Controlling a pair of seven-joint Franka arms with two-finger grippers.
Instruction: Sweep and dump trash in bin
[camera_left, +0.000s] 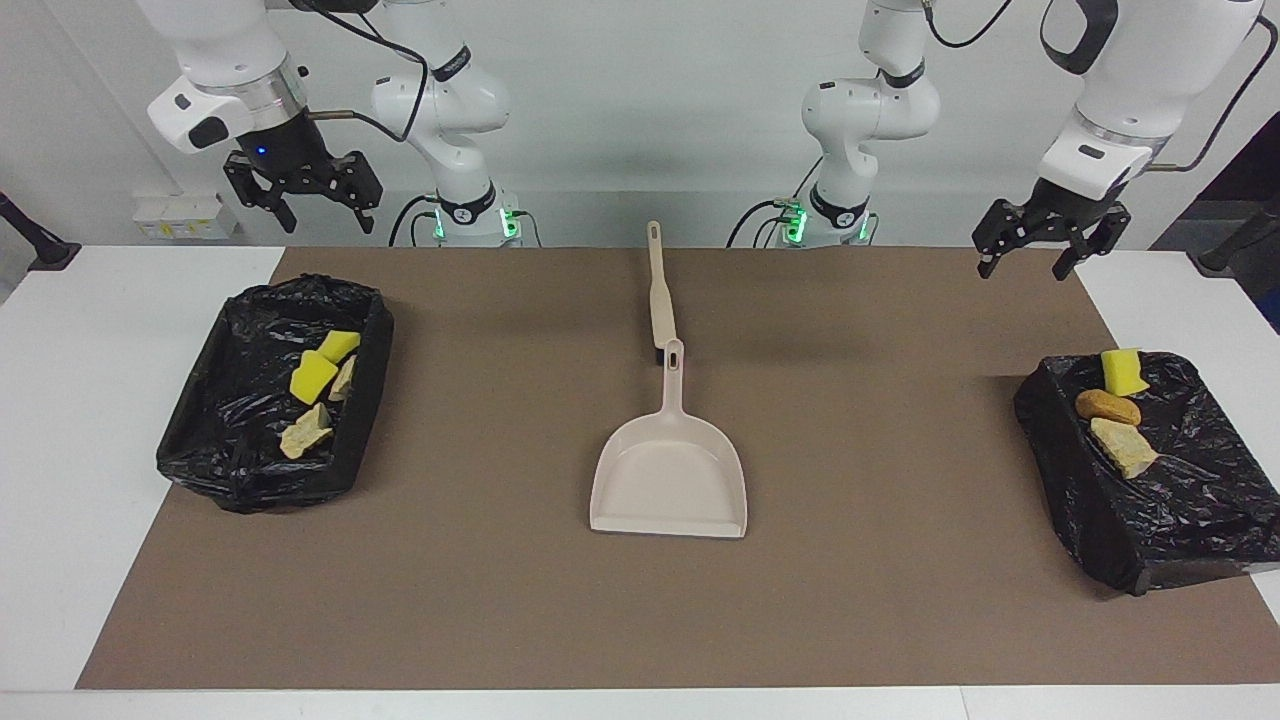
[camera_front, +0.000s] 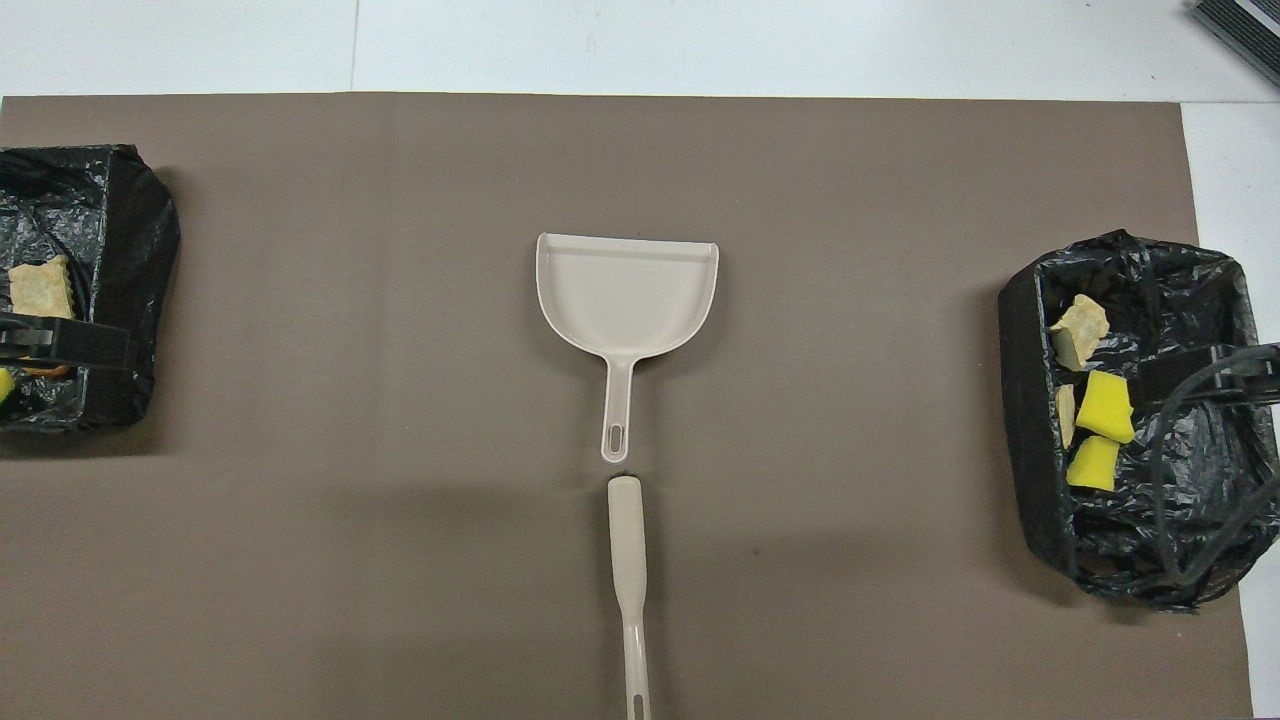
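Observation:
The trash lies in two black-lined bins. The bin at the right arm's end holds two yellow sponge chunks and two pale bread lumps. The bin at the left arm's end holds a yellow chunk, a brown bun and a bread lump. My left gripper hangs open and empty, high over the mat's corner beside that bin. My right gripper waits open and empty, high above the table near its bin.
A beige dustpan lies mid-mat, its mouth away from the robots. The beige brush lies in line with the dustpan's handle, nearer to the robots. A brown mat covers most of the white table.

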